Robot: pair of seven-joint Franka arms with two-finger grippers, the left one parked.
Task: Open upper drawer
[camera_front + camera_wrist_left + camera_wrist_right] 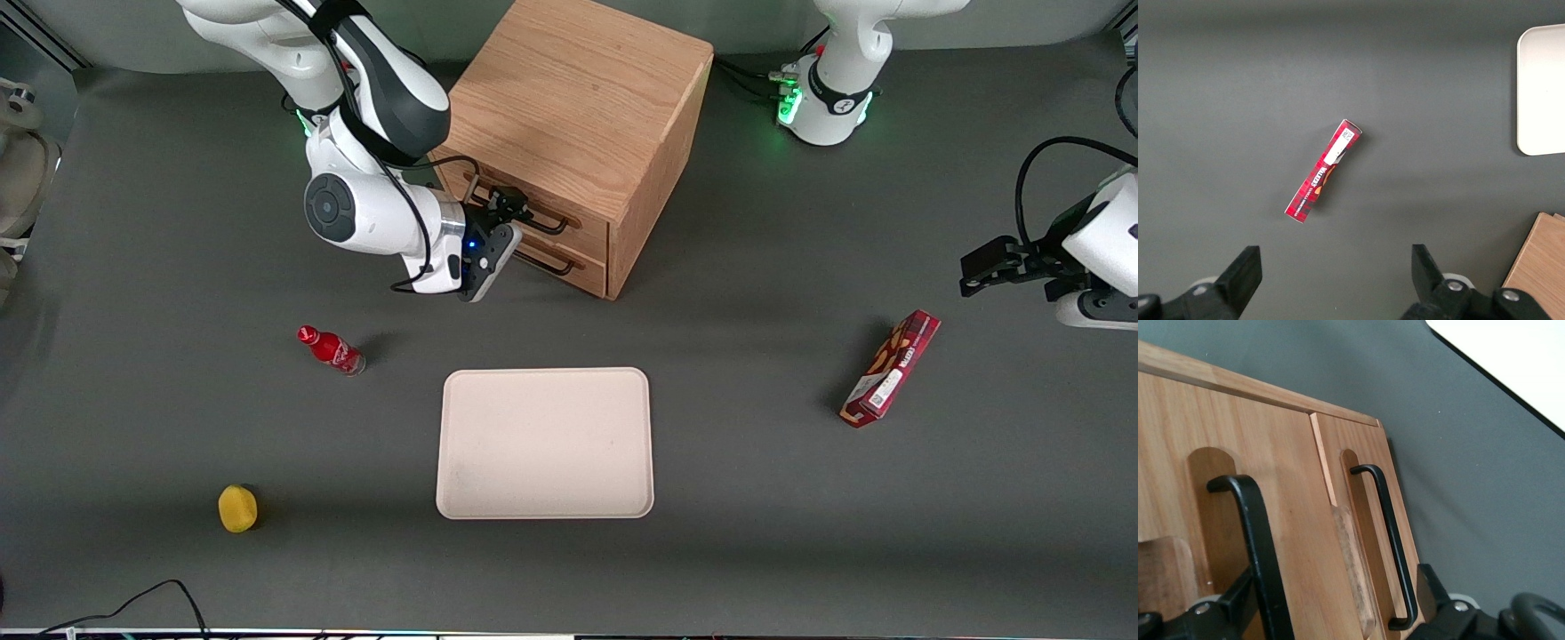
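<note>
The light-oak cabinet (pixel 578 80) stands at the back of the table. Its upper drawer (pixel 582 233) has a black wire handle (pixel 547 224); the lower drawer (pixel 582 274) sits under it with its own handle (pixel 544 263). My right gripper (pixel 505 213) is right in front of the upper drawer. It is open. In the right wrist view the upper handle (pixel 1255 540) runs between the two fingers, close to one fingertip (pixel 1238 593), and the gripper (pixel 1335 597) is not closed on it. The lower handle (pixel 1388 540) shows beside it. The upper drawer looks shut.
A beige tray (pixel 544 443) lies nearer the front camera than the cabinet. A red bottle (pixel 331 349) and a yellow fruit (pixel 237 508) lie toward the working arm's end. A red snack box (pixel 891 367) lies toward the parked arm's end.
</note>
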